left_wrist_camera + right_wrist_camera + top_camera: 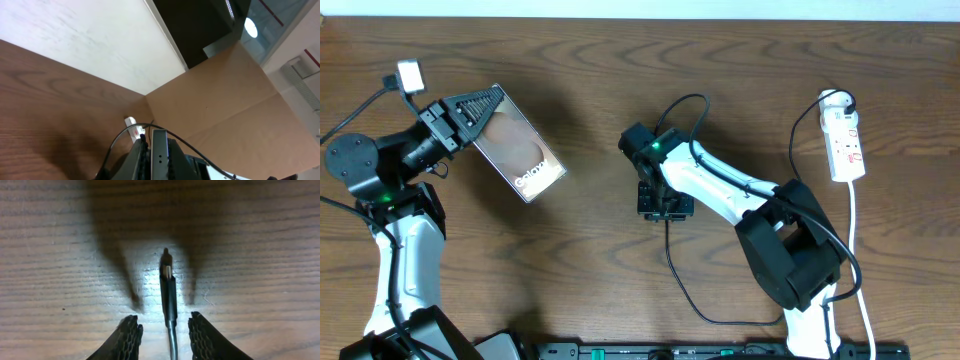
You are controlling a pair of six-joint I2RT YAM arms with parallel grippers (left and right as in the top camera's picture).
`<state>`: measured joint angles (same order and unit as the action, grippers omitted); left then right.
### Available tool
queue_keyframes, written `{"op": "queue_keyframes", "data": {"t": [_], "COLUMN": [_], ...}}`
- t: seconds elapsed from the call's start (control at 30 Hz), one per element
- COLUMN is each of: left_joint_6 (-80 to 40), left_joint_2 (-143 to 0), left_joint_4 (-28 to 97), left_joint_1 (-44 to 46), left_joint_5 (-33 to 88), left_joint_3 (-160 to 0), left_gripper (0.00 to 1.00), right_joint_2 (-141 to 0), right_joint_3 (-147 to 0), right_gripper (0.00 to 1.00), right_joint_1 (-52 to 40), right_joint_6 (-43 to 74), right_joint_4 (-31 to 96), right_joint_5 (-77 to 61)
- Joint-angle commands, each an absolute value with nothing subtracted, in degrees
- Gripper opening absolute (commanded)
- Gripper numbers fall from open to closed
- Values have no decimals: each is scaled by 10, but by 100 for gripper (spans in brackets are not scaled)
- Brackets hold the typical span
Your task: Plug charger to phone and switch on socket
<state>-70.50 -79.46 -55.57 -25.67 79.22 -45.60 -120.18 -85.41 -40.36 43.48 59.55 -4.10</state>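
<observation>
**Phone clamped on the left, charger tip lying loose on the right**

My wooden table (pixel 600 60) fills the overhead view, its near edge lost under my two arm bases. On the left, my left gripper (pixel 480 108) is clamped on the phone (pixel 520 155), closed on the end away from the white "Galaxy" lettering. One ribbed finger covers that end and the other is hidden beneath the glossy face. Whether the lettered end touches the wood I cannot tell. The left wrist camera helps little. It looks up at a white wall (pixel 75 40) and brown cardboard (pixel 225 105), with the phone edge-on between the gripper's dark fingers at its bottom edge.

At far right, well apart from the phone, the socket (pixel 846 140) lies near the table's side, with its round plug at the far end. Its white cord (pixel 855 240) trails toward me and runs off the bottom of the frame. The red switch marks are too small to read as on or off.

At centre, my right gripper (pixel 665 208) points down at the table with its fingers (pixel 127 340) apart. The charger (pixel 672 265) runs out from beneath it and loops toward my right arm base, where I lose it. In the right wrist view the cable lies on the wood between the fingers, touching neither. Its connector tip (pixel 166 272) points away from me, soft in a patch of glare.
</observation>
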Motion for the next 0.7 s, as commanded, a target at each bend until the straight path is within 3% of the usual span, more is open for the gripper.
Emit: {"op": "queue_keyframes", "data": {"t": [0.0,0.23,0.4,0.57,0.67], "left_joint_6": [-705,-703,-703,-703,-703], "left_joint_2": [-795,-795,-795,-795,-795], "left_joint_4": [-563,-563,-563,-563,-563], "left_joint_1": [-259,-258,-259,-258,-259], "left_joint_5": [795,795,795,795,795], "left_joint_3": [-464,-464,-464,-464,-464], "left_gripper": [7,7,7,7,7], "right_joint_2": [-1226,-1230,-1230,-1229,-1229], "right_joint_3": [-849,-850,-849,-850,-850], "right_gripper": [30,25,15,1,1], "right_joint_1": [-408,-408,-408,-408,-406], "right_joint_6": [445,445,441,391,320], "right_joint_4": [586,580,581,575,551], "right_joint_5": [-38,-47,-67,-164,-265]}}
